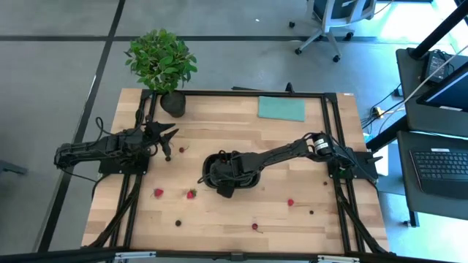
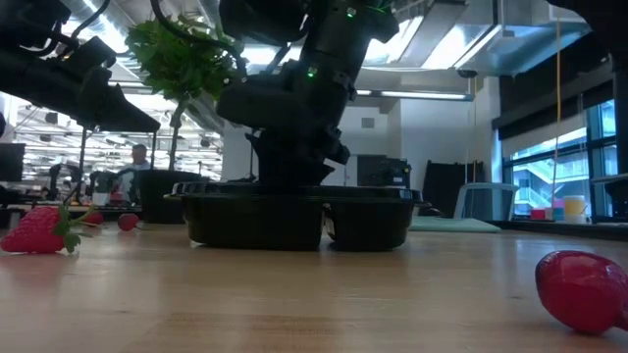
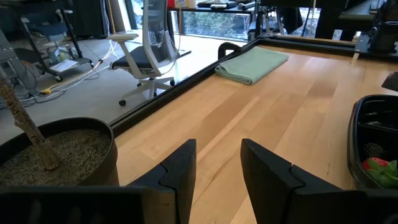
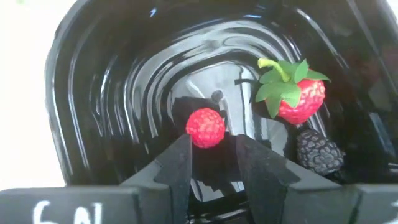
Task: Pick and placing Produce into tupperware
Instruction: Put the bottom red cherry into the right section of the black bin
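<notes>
Right gripper (image 4: 212,163): fingers slightly parted, gripping nothing, lowered into the black ridged plastic tupperware tray (image 4: 93,93).
Just past its tips: small round red raspberry (image 4: 206,127) on the tray floor.
Farther in: red strawberry with green top (image 4: 297,93), dark blackberry (image 4: 319,149) beside it (same compartment).
Left gripper (image 3: 217,171): partly open, empty, above bare wood.
Beyond: folded teal cloth (image 3: 252,64).

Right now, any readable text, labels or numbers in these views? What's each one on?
"60": white handwritten marks, upside down and cropped so it could be "09", on the right end effector, which hangs over the black tray.
Nothing else: no text shows on the tray, the fruit, the teal cloth or the plant pot.
</notes>
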